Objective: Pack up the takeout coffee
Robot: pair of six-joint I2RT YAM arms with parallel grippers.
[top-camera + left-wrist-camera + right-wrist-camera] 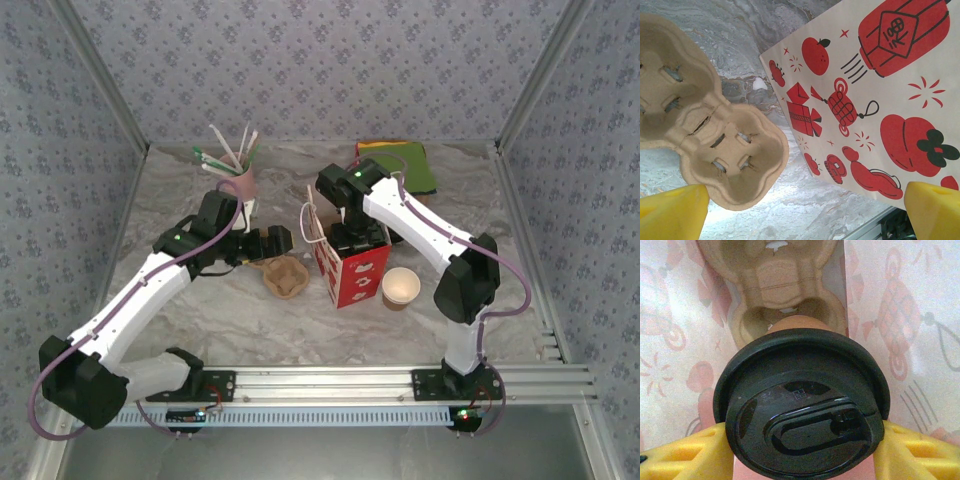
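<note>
A grey, marble-patterned surface [200,310] sits inside walls of blue flowered wallpaper [300,60], with a ribbed metal rail [400,380] along its near edge. Toward the near right stands a lidless brown paper cup with a cream inside [401,287]. Just left of it, about mid-surface, is an upright white paper bag printed with red lanterns and fruit [352,275]. A moulded brown pulp cup carrier [285,276] lies on the bag's left. Near the far edge are a pink cup of straws [238,185] and, in the far right corner, folded green, red and yellow cloths [400,165].

The left gripper [805,200] hangs wide open over the carrier beside the bag, holding nothing. The right gripper [802,440] reaches down into the bag, its yellow fingers [920,450] clamped on the takeout coffee [802,405], a brown cup under a round black plastic lid, above a second pulp carrier [785,285] at the bag's bottom.
</note>
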